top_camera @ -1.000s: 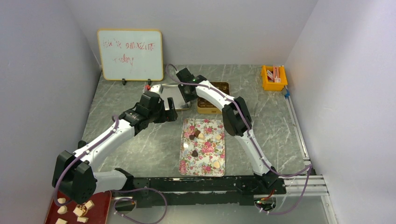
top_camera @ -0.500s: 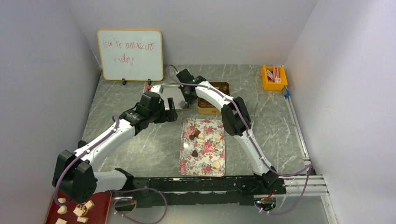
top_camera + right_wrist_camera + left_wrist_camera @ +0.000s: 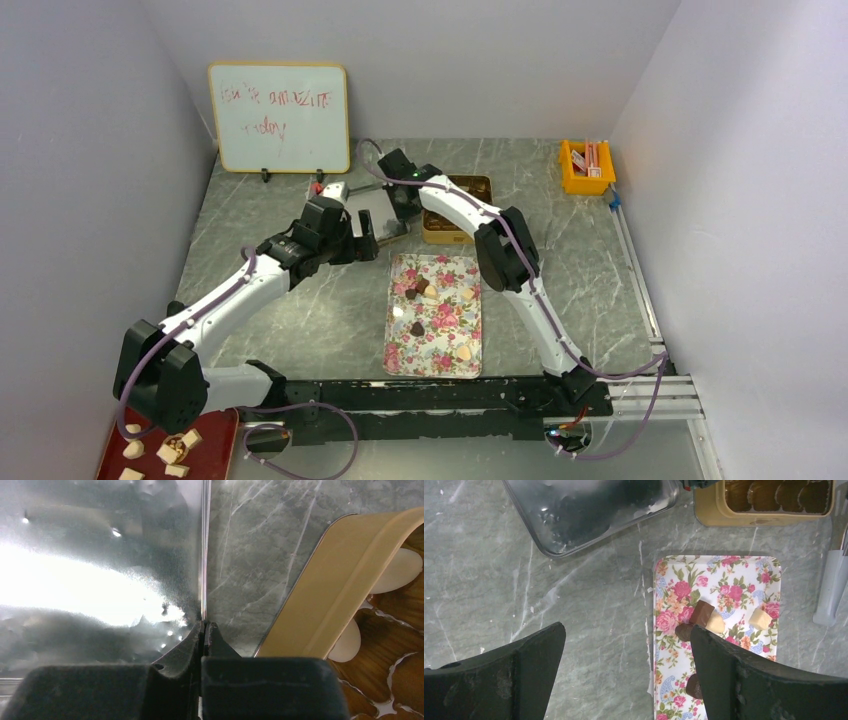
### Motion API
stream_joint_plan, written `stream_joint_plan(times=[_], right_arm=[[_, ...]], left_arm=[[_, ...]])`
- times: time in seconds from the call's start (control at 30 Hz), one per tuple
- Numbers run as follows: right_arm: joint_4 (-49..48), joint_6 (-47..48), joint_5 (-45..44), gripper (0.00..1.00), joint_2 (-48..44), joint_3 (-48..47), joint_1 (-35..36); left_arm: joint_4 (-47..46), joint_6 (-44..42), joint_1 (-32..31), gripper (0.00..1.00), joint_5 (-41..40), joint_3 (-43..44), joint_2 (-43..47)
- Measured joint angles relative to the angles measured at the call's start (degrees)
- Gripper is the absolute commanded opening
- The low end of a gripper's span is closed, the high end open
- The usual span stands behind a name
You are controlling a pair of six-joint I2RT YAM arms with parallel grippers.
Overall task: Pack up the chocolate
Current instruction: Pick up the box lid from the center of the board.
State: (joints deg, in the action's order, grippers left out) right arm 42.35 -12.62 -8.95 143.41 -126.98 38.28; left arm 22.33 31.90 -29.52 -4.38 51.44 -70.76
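My right tool (image 3: 398,212) sits at the far middle of the bench (image 3: 300,300), at the right edge of a shiny metal lid (image 3: 360,198). From above I cannot make out its jaws. My left tool (image 3: 370,243) hangs just on the near side of that lid. The chocolates (image 3: 417,328) lie scattered on a flowered tray (image 3: 440,345) in front of the arms, dark, tan and cream. The right arm covers part of a gold tin (image 3: 470,183) beyond the tray. A red tray (image 3: 205,440) with pale chunks (image 3: 165,452) is cut off at the bottom left corner. The writing on the whiteboard (image 3: 280,117) is too faint for me to read.

From the left wrist, the tool stands wide open above the bench, holding nothing. Its right finger (image 3: 744,680) hides part of one dark sweet (image 3: 693,686), and the tray's lower half runs out of frame. The lid and tin are both cropped at the top.

From the right wrist, the jaws are pinched tight on the lid's thin rim. Two cream sweets (image 3: 395,572) lie in the tin's brown moulded insert (image 3: 395,680), each partly hidden behind the tin's wall.
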Motion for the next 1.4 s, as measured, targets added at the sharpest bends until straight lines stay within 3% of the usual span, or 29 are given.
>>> stream_joint_plan(times=[0.77, 1.07, 1.4], right_arm=[[-0.28, -0.44, -1.2, 0.0, -13.86, 1.86, 0.57], [0.37, -0.44, -0.59, 0.0, -22.1, 9.7, 0.57], [0.96, -0.59, 1.64, 0.0, -30.16, 18.6, 0.57]], left_arm=[[2.34, 3.65, 0.04, 1.0, -10.27, -0.09, 0.17], [1.33, 6.34, 1.31, 1.0, -14.51, -0.37, 0.79], [-2.78, 9.44, 4.07, 1.0, -13.16, -0.37, 0.22]])
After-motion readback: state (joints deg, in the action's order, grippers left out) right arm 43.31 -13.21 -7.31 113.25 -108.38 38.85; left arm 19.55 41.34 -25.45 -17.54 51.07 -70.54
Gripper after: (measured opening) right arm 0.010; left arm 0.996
